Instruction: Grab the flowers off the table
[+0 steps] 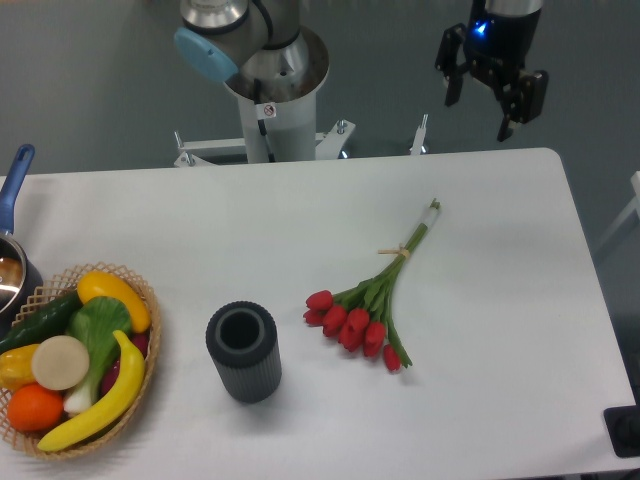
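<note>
basket (148,345): woven, round, held smooth toy fruit and vegetables | cup (243,352): dark ribbed cylinder, upright, hollow | flowers (372,300): lay flat mid-table (500,250), red buds toward near-left, green stems toward far-right, pale band around stems | pot (10,265): blue handle, left edge | gripper (492,100): above far edge, fingers spread wide, holding nothing
</note>
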Robot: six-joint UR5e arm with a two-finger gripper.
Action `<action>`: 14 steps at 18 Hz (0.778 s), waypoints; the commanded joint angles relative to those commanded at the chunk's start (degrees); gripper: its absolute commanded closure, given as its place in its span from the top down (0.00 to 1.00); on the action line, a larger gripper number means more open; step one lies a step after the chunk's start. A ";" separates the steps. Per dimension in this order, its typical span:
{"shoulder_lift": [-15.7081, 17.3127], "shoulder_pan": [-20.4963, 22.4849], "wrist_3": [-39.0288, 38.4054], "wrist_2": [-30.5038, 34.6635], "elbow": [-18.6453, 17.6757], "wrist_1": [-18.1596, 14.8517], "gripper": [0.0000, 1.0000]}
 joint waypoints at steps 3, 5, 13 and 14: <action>0.00 -0.35 -3.53 0.09 -0.79 0.87 1.00; 0.18 -1.05 -7.82 0.00 -2.54 2.80 1.00; -0.53 -4.83 -16.37 0.00 -8.08 9.14 1.00; -0.53 -4.92 -16.37 0.00 -8.61 9.06 1.00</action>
